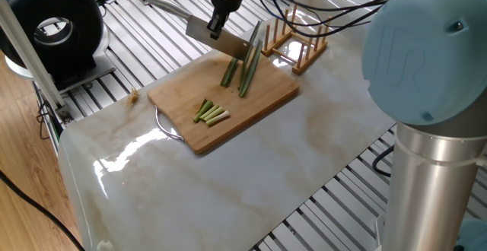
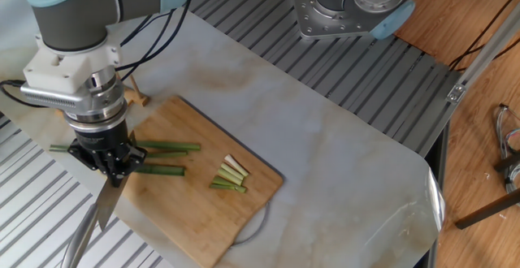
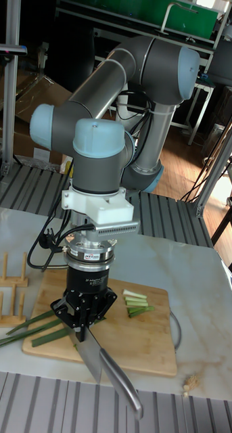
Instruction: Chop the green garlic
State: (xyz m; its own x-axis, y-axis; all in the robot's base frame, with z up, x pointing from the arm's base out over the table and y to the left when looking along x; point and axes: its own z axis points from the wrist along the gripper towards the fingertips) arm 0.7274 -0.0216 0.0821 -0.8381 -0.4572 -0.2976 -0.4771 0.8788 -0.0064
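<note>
Just beside the fingertips, on the rectangular bamboo cutting board (image 2: 203, 203), lie the long dark-green garlic stalks (image 2: 166, 157); short pale cut pieces (image 2: 230, 175) rest further off. The stalks appear light, limp and prone to rolling, so the blade should meet them squarely. The black two-finger gripper (image 2: 110, 170) is clenched on the steel kitchen knife (image 3: 104, 369).
</note>
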